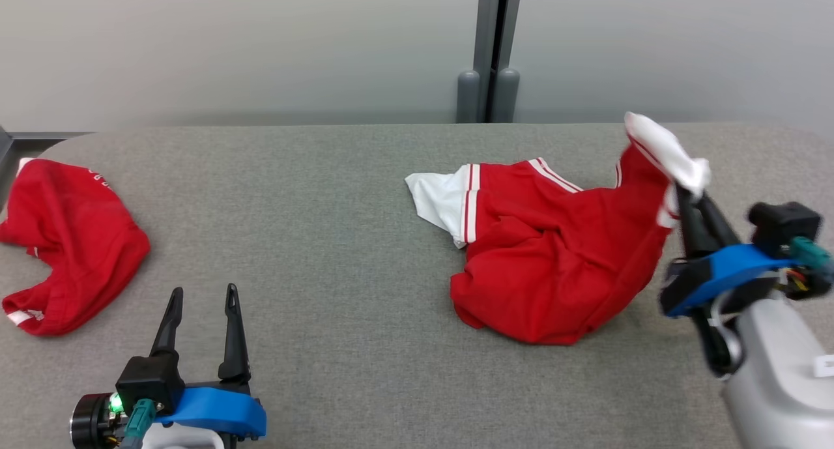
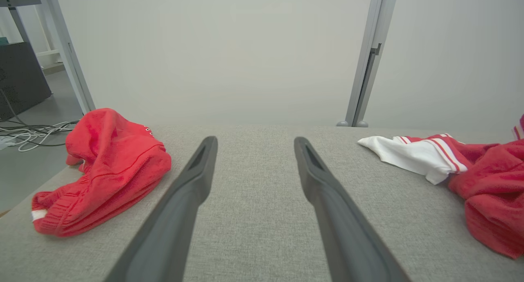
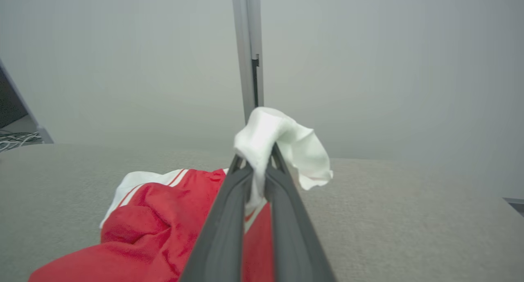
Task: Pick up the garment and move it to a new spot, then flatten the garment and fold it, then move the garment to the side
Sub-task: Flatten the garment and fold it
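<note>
Garment [image 1: 554, 266]: red, white cuffs; soft, light, limp (probably sags, bunches); heaped on table [image 1: 339, 240], right of centre; best taken by the cuffs; right gripper [image 1: 684, 191] pinches one cuff; left gripper [image 1: 202, 299] fingers spread, empty.

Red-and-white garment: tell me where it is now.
Head view: the red-and-white garment lies right of centre on the table, one white cuff held up by the right hand, far from the other red garment at the left edge.

Even soft light, wrist-cam bg blurry
</note>
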Available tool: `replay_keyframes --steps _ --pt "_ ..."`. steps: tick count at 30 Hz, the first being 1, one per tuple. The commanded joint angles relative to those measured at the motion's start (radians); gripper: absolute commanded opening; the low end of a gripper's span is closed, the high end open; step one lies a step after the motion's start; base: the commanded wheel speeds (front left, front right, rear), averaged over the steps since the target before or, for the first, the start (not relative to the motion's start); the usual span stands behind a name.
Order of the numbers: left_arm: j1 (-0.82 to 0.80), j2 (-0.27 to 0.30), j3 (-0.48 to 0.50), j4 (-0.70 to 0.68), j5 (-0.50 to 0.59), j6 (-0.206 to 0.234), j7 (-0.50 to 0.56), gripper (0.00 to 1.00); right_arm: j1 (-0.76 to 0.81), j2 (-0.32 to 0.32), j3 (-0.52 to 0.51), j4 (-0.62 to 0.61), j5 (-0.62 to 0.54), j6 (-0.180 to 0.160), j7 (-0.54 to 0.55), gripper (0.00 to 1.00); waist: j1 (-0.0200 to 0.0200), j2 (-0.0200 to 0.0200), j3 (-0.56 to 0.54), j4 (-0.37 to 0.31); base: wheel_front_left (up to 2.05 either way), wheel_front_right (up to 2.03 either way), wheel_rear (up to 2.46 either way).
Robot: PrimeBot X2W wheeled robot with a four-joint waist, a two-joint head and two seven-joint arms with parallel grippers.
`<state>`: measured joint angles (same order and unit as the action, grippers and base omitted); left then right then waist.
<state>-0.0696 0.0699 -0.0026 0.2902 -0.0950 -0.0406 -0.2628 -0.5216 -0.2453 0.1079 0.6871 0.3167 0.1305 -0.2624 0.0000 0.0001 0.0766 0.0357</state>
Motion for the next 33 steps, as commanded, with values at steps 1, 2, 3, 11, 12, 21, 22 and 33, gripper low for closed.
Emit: replay_keyframes --steps 1,2,3,11,12,21,22,33 --pt "-0.007 0.002 0.006 -0.002 0.003 -0.001 -0.003 1.00 0.018 0.018 0.015 -0.023 -0.006 0.000 -0.003 0.00 0.0000 -0.0001 -0.002 0.004 0.00 0.00 0.00" --pt "-0.008 0.002 0.006 -0.003 0.003 -0.002 -0.003 1.00 0.022 0.036 0.039 -0.058 -0.006 0.000 -0.003 0.00 0.0000 -0.0001 -0.005 0.009 0.00 0.00 0.00" --pt "-0.010 0.002 0.006 -0.004 0.005 -0.002 -0.003 1.00 0.023 0.050 0.066 -0.093 -0.008 0.000 -0.004 0.00 0.0000 -0.0001 -0.007 0.015 0.00 0.00 0.00" --pt "-0.019 0.000 0.016 -0.006 -0.004 -0.005 -0.003 1.00 0.038 0.166 0.399 -0.247 0.022 0.000 0.007 0.00 0.0000 -0.0001 -0.008 0.075 0.00 0.00 0.00" --pt "-0.020 0.000 0.018 -0.005 -0.004 -0.006 -0.003 1.00 0.037 0.173 0.452 -0.254 0.030 0.000 0.010 0.00 0.0000 -0.0001 -0.007 0.082 0.00 0.00 0.00" --pt "-0.016 -0.005 0.022 -0.002 -0.001 -0.009 -0.003 1.00 0.048 0.195 0.911 -0.232 0.153 0.001 0.008 0.00 0.0000 -0.0001 0.004 0.151 0.00 0.00 0.00" --pt "-0.017 -0.005 0.022 -0.001 -0.001 -0.009 -0.003 1.00 0.052 0.194 0.951 -0.232 0.174 0.000 0.006 0.00 0.0000 -0.0001 0.006 0.157 0.00 0.00 0.00" --pt "-0.005 -0.011 0.033 -0.006 -0.009 0.001 -0.003 1.00 0.004 0.194 1.092 -0.143 0.271 0.000 0.003 1.00 0.0000 -0.0001 0.021 0.129 0.00 0.00 0.00"
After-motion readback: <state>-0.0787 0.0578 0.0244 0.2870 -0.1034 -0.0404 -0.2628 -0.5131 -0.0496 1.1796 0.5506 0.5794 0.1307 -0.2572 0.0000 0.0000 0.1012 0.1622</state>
